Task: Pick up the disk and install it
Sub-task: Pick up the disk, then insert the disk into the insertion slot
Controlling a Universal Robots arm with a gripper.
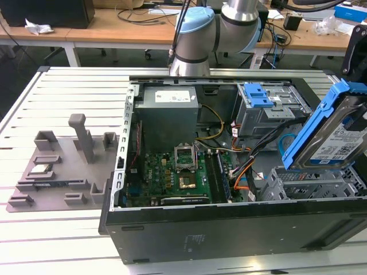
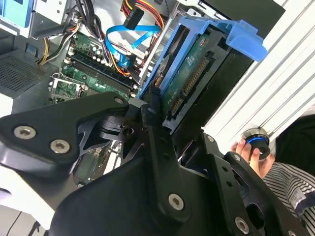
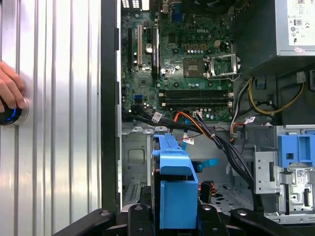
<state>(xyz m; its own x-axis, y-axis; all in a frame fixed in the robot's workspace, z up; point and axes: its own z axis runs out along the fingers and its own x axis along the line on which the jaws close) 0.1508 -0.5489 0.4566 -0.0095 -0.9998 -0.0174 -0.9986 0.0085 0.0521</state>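
Blue plastic framed the disk point(image 1: 335, 137), and we saw it held tilted in the air above the grey drive cage point(image 1: 312, 183) at the exterior view's right side of the open computer case point(image 1: 229, 235). In the second wrist view the disk point(image 2: 189, 83) showed its green circuit side, and the black fingers point(image 2: 156, 132) of the gripper point(image 2: 170, 125) pinched its lower end. In the first wrist view the disk point(image 3: 174, 189) stood edge-on between the black gripper parts, over the cage floor.

Deeper in the case lay the green motherboard point(image 1: 178, 177), with the grey power supply point(image 1: 169, 112) behind it and orange and black cables point(image 1: 243, 169) beside it. A second cage with a blue latch point(image 1: 258, 94) stood near the back.

On the slatted table, at the exterior view's left, rested a grey holder tray point(image 1: 63, 172). In the first wrist view a person's hand point(image 3: 11, 93) touched a round blue-lit button point(image 3: 9, 114) on the table.
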